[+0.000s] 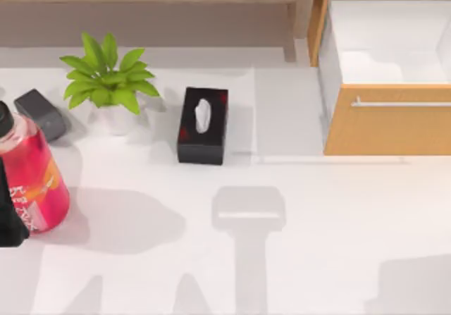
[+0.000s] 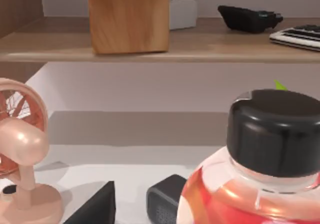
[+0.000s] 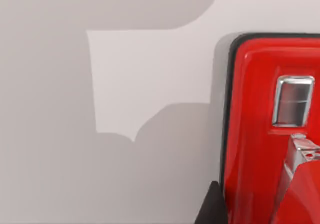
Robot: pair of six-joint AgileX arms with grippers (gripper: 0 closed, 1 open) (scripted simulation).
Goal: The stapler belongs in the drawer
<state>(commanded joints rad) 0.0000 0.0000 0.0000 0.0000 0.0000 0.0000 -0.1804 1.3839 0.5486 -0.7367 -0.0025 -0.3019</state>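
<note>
One dark grey box lies at the table's far left in the top view, just behind a pink bottle, beside a plant; a tissue box sits mid-table, and the drawer stands open at right. In the left wrist view, the dark grey box shows behind the bottle, a fan nearby. The right wrist view shows a red object. Neither tool's state can be told.

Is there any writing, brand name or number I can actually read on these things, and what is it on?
Pink bottle: white lettering down its label, too blurred to read.
Black tissue box: red marks, no readable words.
Keyboard on the shelf: key legends too small to read.
Nothing else carries any text.
</note>
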